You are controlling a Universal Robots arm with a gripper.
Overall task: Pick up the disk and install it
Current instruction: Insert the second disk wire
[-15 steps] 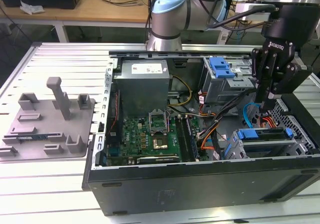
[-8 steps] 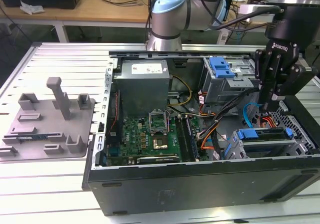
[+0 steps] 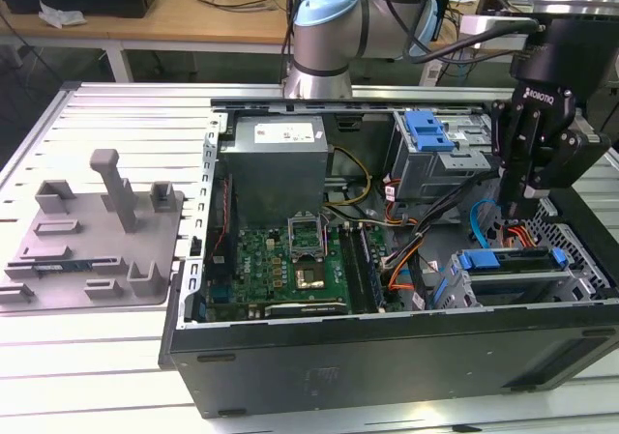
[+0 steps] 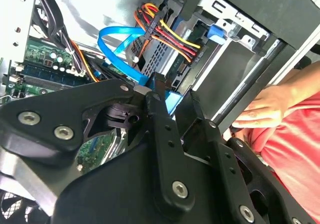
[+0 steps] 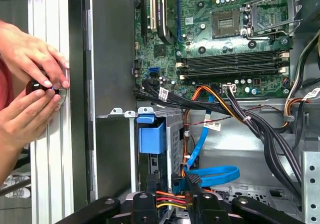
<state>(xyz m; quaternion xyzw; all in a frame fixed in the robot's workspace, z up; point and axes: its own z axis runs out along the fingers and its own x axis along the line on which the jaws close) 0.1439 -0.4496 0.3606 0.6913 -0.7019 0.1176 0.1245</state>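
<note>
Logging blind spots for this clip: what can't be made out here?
- Disk: exterior view shows its blue carrier in the bay; the drive body is hidden by the cage.
- Gripper: the fingertips are lost against dark cables.
- Person's hands: cut off by the first wrist view's edge; the small dark object they hold is unidentifiable.

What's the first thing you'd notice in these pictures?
An open computer case sits on the table, its green board and bright cables showing. The black claw hangs over the drive cage at the exterior view's right, where a blue-framed disk sits. A grey tray lies at the left.
</note>
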